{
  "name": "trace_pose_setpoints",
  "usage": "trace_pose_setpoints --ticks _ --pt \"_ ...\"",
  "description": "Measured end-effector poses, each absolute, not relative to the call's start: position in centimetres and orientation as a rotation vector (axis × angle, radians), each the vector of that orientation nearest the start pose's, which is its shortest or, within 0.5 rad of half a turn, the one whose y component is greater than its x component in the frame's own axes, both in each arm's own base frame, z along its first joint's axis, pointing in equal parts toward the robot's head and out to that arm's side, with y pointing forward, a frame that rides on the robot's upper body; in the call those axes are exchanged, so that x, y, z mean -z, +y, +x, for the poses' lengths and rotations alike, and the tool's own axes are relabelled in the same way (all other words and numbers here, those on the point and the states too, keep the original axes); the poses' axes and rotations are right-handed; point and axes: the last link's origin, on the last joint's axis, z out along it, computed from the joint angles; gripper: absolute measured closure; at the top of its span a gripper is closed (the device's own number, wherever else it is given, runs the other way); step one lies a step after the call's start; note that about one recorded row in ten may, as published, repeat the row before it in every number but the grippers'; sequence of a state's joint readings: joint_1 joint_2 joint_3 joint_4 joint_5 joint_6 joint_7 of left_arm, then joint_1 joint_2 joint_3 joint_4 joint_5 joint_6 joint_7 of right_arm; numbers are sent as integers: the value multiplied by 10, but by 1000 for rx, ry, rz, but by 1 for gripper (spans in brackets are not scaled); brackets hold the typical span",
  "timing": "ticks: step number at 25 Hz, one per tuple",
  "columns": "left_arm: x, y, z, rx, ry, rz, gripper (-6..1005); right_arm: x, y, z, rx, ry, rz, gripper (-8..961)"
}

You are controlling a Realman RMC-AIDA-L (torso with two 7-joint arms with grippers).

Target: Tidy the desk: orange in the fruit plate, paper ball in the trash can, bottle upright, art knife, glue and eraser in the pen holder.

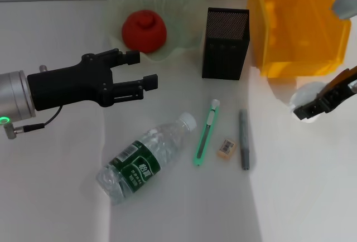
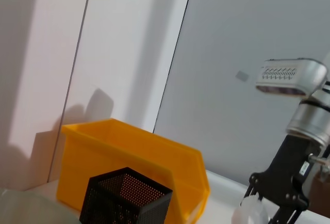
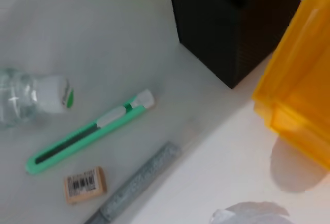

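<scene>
Right gripper (image 1: 305, 110) clamps the paper ball (image 1: 308, 96) just beside the orange bin; left gripper (image 1: 146, 70) hangs with fingers apart.

Everything here reads off the black mesh pen holder (image 1: 225, 43). The yellow-orange trash can (image 1: 295, 22) stands right against the holder's right side, and the right gripper is in front of that bin, jaws closed on the white paper ball. To the holder's left, the orange (image 1: 144, 30) (it looks more red than orange) sits in the pale green fruit plate (image 1: 184, 8). The left gripper is left of and in front of the holder, beside the plate, holding nothing. In front of the holder lie the green art knife (image 1: 205, 134), the small eraser (image 1: 226, 148) and the grey glue stick (image 1: 244, 139) side by side. Further front and left, the bottle (image 1: 144, 159) lies on its side, cap pointing toward the knife.
</scene>
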State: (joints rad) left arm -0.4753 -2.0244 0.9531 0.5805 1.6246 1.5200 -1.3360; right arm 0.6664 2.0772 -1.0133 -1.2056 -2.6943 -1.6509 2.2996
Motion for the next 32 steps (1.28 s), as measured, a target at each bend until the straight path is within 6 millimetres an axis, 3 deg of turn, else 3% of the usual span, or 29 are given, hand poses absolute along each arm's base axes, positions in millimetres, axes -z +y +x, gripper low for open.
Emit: trace_pose_setpoints --ticks 2,3,4,8,13,18,22,27,28,30,31,32 --pt "0 327 -254 909 -604 -2667 196 -60 364 206 376 968 -2577 467" --pt "0 326 -254 909 -606 -2667 197 -81 363 191 266 919 -2532 467" --pt "0 326 -254 909 -606 -2667 197 -81 363 191 266 919 -2532 466" --pt "0 326 -254 910 -606 -2668 199 -119 380 184 33 833 -2349 461" --pt "1 325 -252 911 -600 -2680 201 -109 401 198 -34 790 -2315 454" --pt "1 323 -252 915 -595 -2697 204 -102 410 206 -57 774 -2285 448" --pt "0 323 -253 913 -605 -2699 205 -102 410 207 -76 769 -2282 286" --pt "-3 326 -250 883 -660 -2725 208 -105 397 206 -160 777 -2310 135" --pt "-5 328 -248 860 -674 -2738 208 -107 383 206 -233 774 -2348 108" --pt "-9 332 -242 799 -702 -2760 209 -108 374 207 -282 771 -2373 108" --pt "-12 336 -236 736 -719 -2777 210 -108 354 212 -371 769 -2423 109" --pt "-12 336 -236 736 -719 -2777 210 -108 354 212 -371 769 -2423 109"
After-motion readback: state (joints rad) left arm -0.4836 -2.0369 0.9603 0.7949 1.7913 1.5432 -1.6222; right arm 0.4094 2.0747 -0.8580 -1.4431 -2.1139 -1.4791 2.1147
